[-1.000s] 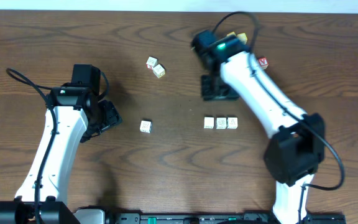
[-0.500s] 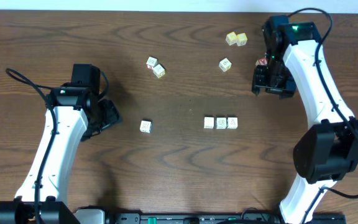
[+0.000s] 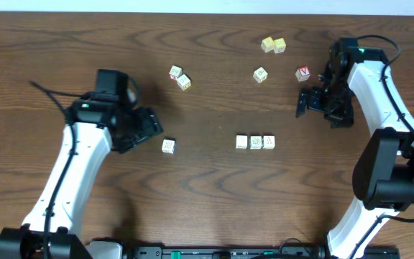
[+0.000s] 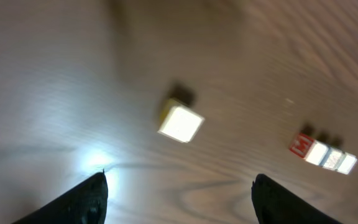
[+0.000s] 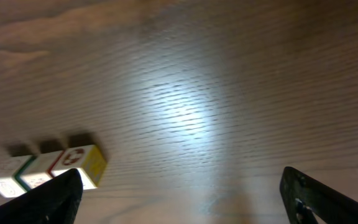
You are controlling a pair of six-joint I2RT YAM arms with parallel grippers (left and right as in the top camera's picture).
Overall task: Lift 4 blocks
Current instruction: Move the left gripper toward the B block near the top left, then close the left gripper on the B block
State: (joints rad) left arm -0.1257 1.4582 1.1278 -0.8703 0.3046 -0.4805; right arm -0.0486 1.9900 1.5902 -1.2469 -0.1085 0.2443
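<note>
My left pincer (image 4: 179, 190) gapes wide and empty near the lone block (image 4: 181, 122); my right pincer (image 5: 179, 194) is wide too. Closing off-centre could knock it skidding away.

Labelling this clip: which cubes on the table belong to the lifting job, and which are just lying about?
Job: row of three whitish blocks; lone whitish block.
Lying about: red-letter cube; two yellow cubes; single yellowish cube; far pair of cubes.
</note>
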